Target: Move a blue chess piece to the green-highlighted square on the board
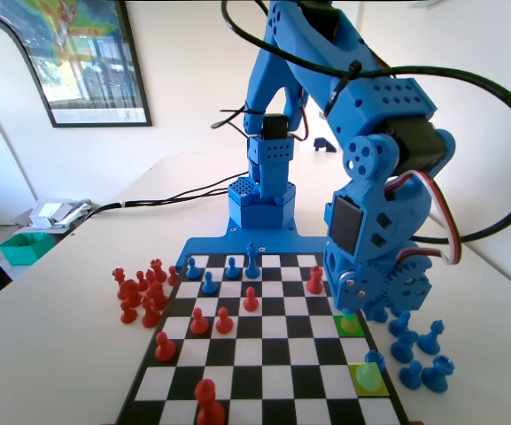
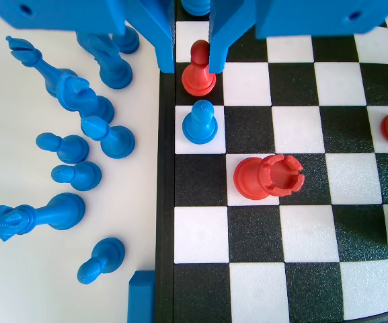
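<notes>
The blue two-finger gripper (image 2: 192,60) is down at the board, partly open and closing, its jaws flanking a red plastic pawn (image 2: 198,70). The small blue ball-headed plastic pawn (image 2: 200,124) is standing upright on a white edge square of the checkered board (image 2: 261,222), just at the red pawn's 6 o'clock in the wrist view.

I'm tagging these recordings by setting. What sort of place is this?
Probably a home or office room used as a robot chess bench: a white table, a framed picture on a white wall, and a chessboard joined to the blue arm.
</notes>
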Controlling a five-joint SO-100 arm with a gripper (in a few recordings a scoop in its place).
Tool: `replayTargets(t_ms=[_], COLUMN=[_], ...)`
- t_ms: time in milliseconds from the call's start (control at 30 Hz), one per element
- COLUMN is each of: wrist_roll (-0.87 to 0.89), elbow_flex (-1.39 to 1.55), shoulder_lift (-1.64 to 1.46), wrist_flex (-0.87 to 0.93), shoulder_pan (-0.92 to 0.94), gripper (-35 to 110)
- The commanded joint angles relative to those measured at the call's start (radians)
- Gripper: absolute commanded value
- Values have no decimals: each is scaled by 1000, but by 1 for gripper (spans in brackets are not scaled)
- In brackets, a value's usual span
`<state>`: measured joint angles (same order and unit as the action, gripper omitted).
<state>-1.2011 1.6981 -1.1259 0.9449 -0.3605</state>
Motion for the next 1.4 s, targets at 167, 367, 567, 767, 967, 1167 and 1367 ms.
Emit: replayTargets(t_ms=[167,367,567,767,967,1167,1367], wrist_roll=[-26,-35,-41,-40,-44,-44,-55], elbow_flex=[21,34,26,0,-14,-26,-48], shoulder_lift=[-40,-40,-41,-43,-43,-63,-161], wrist_flex=[-5,-12,-17,-5,5,5,32], shoulder_pan=[-9,-5,2,8,11,28,75], gripper=[7,7,5,4,1,1,1])
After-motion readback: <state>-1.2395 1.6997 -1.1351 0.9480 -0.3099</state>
